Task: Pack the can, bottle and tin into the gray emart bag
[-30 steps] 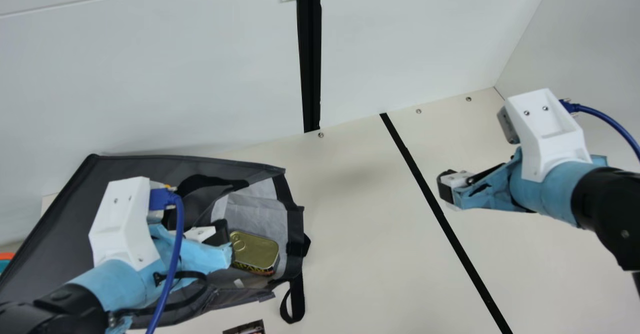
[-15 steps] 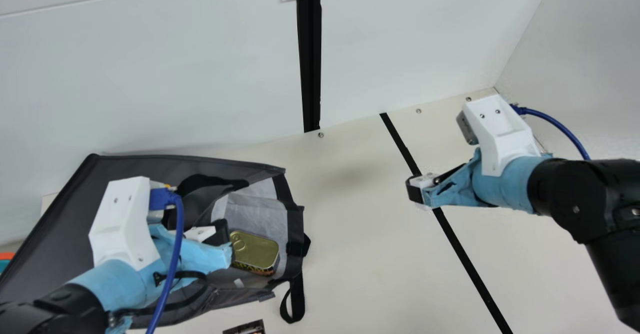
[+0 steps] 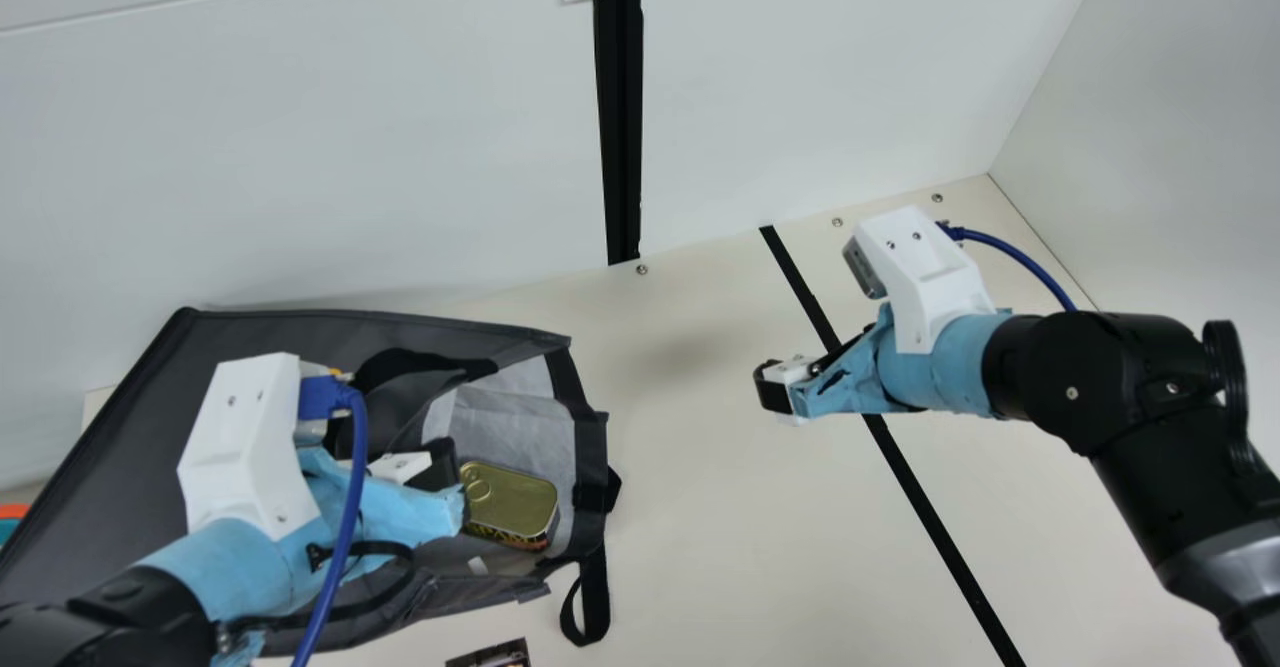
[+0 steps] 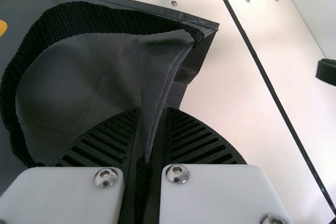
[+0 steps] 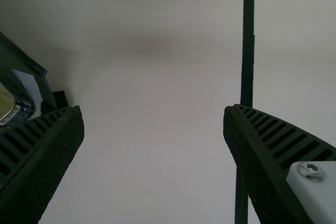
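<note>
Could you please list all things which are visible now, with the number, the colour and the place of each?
bag: one, gray, table's left part
tin: one, gold lid, in the bag's opening
straps: at least two, black, on the bag
flat item: one, dark, main view's bottom edge
unclear object: one, orange and teal, main view's left edge
table: one, cream, underneath
line: one, black, across the table
screws: three, metallic, table's far edge
walls: two, whitish, behind and right
post: one, black, back wall
left gripper: one, black fingers, at the bag's edge
right gripper: one, black fingers, above the table
</note>
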